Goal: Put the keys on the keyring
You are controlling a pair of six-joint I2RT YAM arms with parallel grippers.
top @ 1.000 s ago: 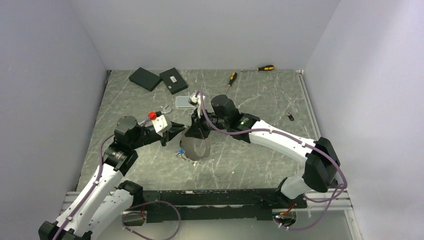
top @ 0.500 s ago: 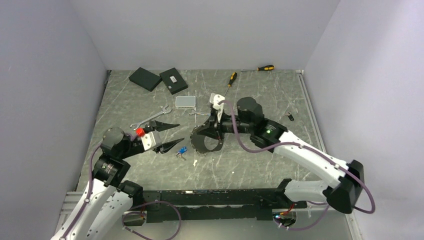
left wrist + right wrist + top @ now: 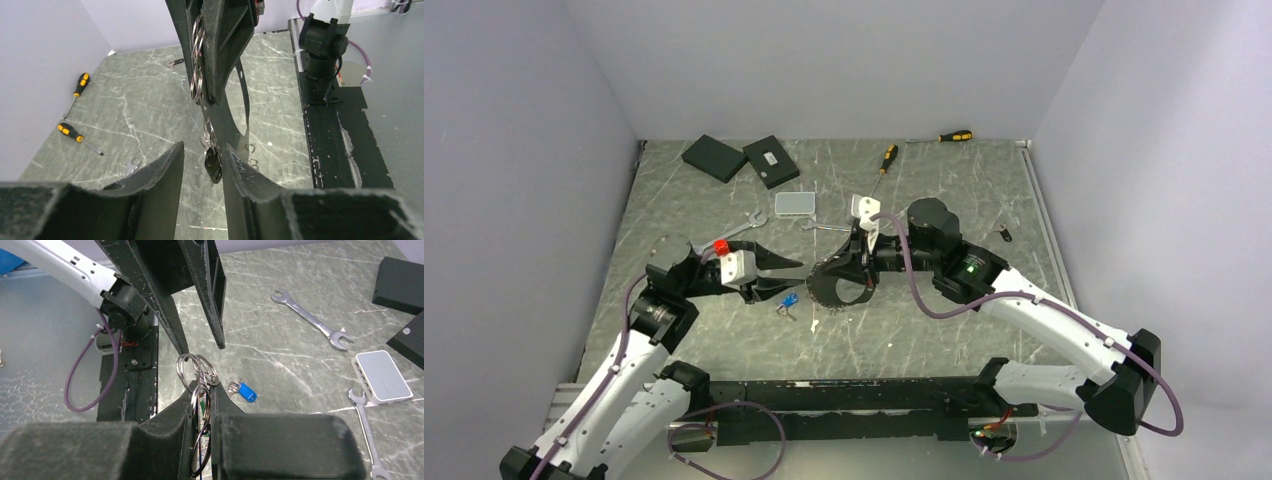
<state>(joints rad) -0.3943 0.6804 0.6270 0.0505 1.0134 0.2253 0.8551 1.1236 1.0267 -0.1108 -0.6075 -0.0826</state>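
Observation:
My right gripper [image 3: 829, 268] is shut on a bunch of small silver rings [image 3: 197, 367]. From them the keyring [image 3: 832, 292], a large dark loop, hangs just above the table. Seen from the left wrist, it is a flat dark strip with holes [image 3: 235, 120]. A black-headed key [image 3: 213, 167] dangles from the rings between the fingers of my left gripper [image 3: 203, 147]. That gripper is open, and the key lies close to its right finger. A blue-headed key [image 3: 790, 299] lies on the table below my left gripper [image 3: 794, 275], also visible from the right wrist [image 3: 246, 391].
Two silver spanners [image 3: 310, 319] and a small clear box [image 3: 795, 203] lie behind the grippers. Two black boxes [image 3: 739, 158] sit at the back left, two yellow-handled screwdrivers [image 3: 889, 156] at the back. A small dark item [image 3: 1004, 236] lies at the right.
My left gripper opened and drew back left, then came right again to the hanging keys with narrower jaws. The right arm shifted right with the keyring, then held.

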